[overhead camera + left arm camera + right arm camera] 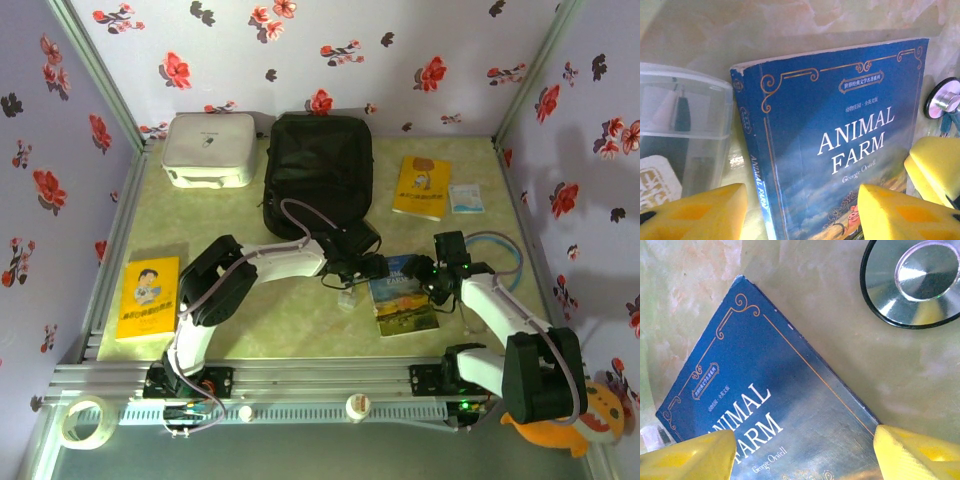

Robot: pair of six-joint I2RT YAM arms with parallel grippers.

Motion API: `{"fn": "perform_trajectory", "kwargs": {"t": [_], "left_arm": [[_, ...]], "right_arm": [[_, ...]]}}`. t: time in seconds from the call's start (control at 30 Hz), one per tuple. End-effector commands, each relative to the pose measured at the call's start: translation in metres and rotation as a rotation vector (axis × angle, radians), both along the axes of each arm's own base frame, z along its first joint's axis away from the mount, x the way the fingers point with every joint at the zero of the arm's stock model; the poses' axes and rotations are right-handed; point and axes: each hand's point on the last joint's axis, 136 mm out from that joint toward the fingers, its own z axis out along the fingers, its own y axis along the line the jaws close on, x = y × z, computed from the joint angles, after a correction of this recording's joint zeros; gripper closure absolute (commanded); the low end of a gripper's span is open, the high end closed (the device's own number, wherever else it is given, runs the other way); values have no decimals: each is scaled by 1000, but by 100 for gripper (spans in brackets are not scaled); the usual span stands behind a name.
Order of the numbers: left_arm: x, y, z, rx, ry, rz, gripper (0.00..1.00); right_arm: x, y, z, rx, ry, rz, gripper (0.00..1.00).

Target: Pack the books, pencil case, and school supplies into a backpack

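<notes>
The blue "Animal Farm" book (402,295) lies flat on the table in front of the black backpack (318,165). My left gripper (375,268) is open at its left side, one yellow finger (695,215) on the table beside the spine, the other (900,215) over the cover (840,140). My right gripper (430,278) is open at the book's right side; one finger (690,457) is above the cover (765,390), the other (920,455) at its right edge. Two yellow books lie apart, one at the back right (421,187), one at the left (147,297). A clear pencil case (680,135) sits left of the spine.
A white plastic box (208,150) stands left of the backpack. A small white-blue packet (466,197) lies beside the back-right yellow book. A stethoscope's head (912,282) and blue tube (495,250) lie right of the blue book. Patterned walls close three sides.
</notes>
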Motion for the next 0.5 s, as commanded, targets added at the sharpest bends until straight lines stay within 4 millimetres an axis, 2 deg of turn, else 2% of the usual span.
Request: {"fn": "perform_trajectory", "kwargs": {"t": [0.0,0.27,0.47], "left_arm": [[-5,-2,-14,41,29,3,39],[-8,-5,-24,90,47,4,38],[-7,15,-20,236,-21,42,32]], "right_arm": [[-17,1,-10,16,61,-1,26],[-15,0,-10,9,52,-1,26],[-17,0,-10,7,52,5,26]]}}
